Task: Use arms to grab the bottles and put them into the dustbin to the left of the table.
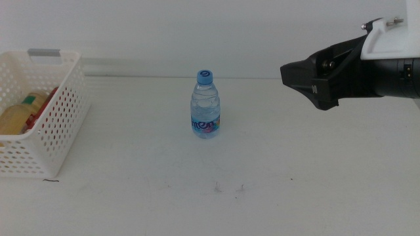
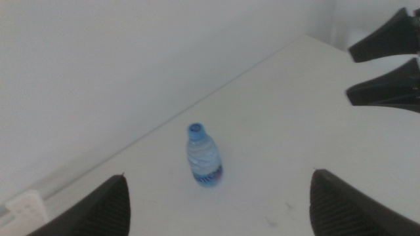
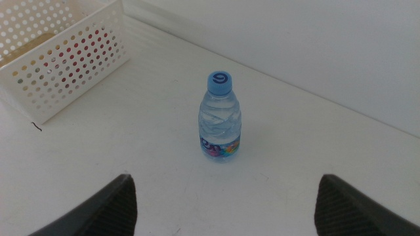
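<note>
A small clear water bottle (image 1: 205, 105) with a blue cap stands upright at mid-table (image 1: 308, 190); it also shows as the bottle (image 2: 205, 157) and the bottle (image 3: 220, 118) in the wrist views. The white perforated dustbin (image 1: 56, 121) at the left holds a yellow-liquid bottle (image 1: 20, 113) and a red can (image 1: 50, 99). My right gripper (image 1: 289, 72) hovers open above the table, right of the water bottle and apart from it; its jaws (image 3: 224, 177) frame the bottle. My left gripper (image 2: 218, 175) is open, out of the middle view, facing the bottle from a distance.
A white wall runs along the table's far edge. Small dark marks (image 1: 226, 188) lie on the tabletop in front of the bottle. The dustbin (image 3: 65, 59) sits at the table's left end. The right gripper (image 2: 350, 74) shows in the left wrist view.
</note>
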